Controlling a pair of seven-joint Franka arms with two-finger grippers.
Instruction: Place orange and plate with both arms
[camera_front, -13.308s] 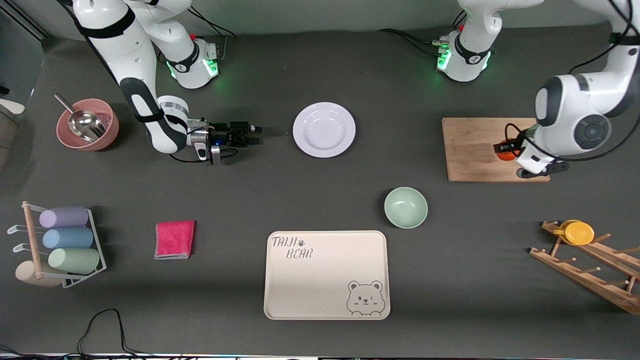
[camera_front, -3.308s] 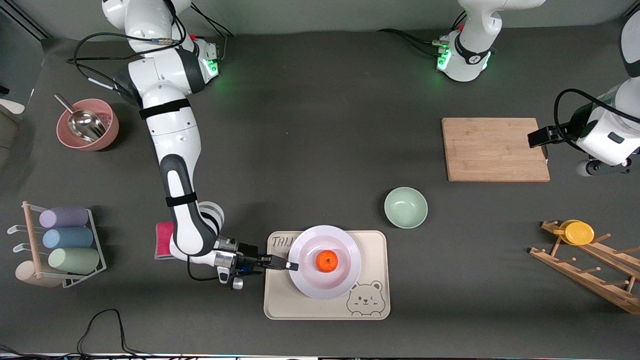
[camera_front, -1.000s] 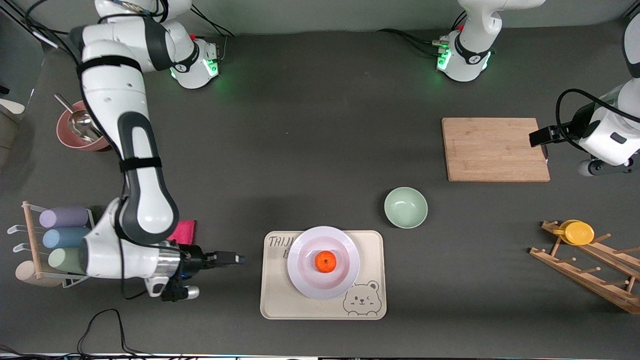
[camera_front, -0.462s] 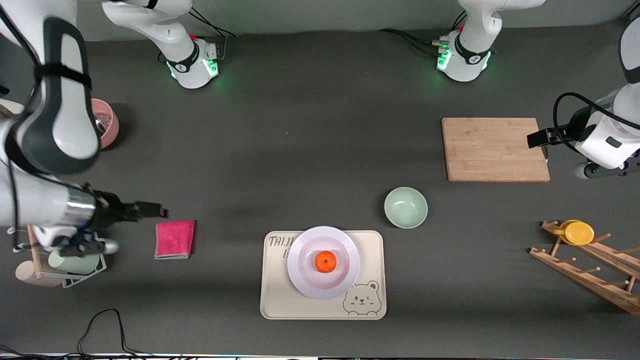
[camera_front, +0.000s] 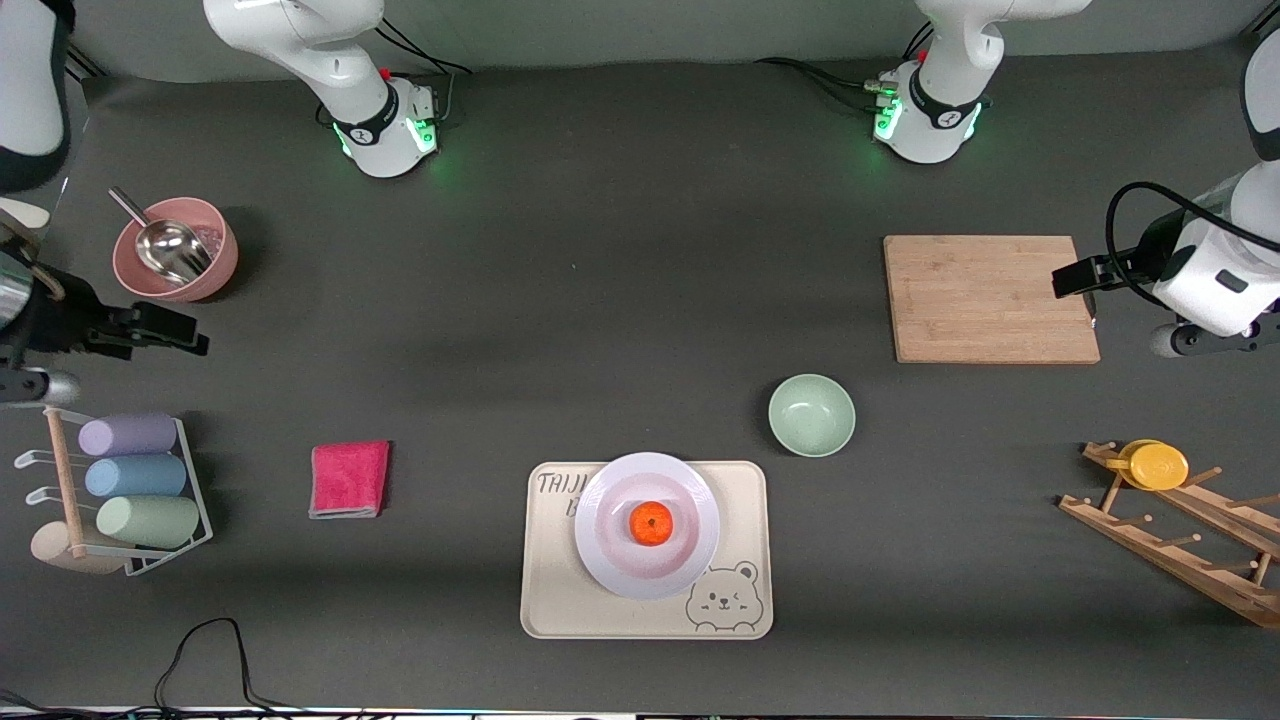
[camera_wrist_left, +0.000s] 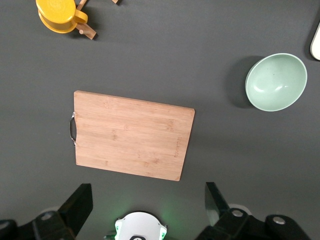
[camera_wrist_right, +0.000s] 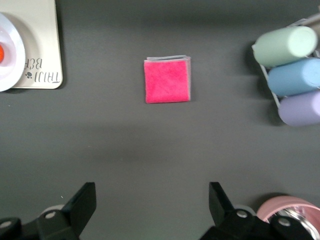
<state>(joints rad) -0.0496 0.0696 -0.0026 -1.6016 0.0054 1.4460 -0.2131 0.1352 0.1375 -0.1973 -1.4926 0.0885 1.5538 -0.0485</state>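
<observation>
Nearest the front camera, the bear tray (camera_front: 560, 600) carries the plate (camera_front: 600, 555), and the orange (camera_front: 651, 523) sits in the plate's middle. The plate lies almost wholly on the tray, so the placing looks done.

By its look the plate is stiff, smooth and breakable; I judge its wide rim to be the only place to pinch it, from the side and kept level, since the orange is round and could roll across the shallow dish. The orange seems light and firm, with a bumpy skin that should grip well; it wants a gentle hold across its widest part.

Farther up the table stands the green bowl (camera_front: 811, 415), close to the tray's far right corner; the pink cloth (camera_front: 349, 479) lies to the tray's left, well apart from it. Farther still, the left gripper (camera_wrist_left: 149, 210) hangs over the table beside the cutting board (camera_front: 990, 298), fingers spread and holding nothing. The right gripper (camera_wrist_right: 152, 209) hangs at the right arm's end of the table, near the pink bowl (camera_front: 222, 262) and above the cup rack (camera_front: 190, 480), likewise spread and holding nothing.
</observation>
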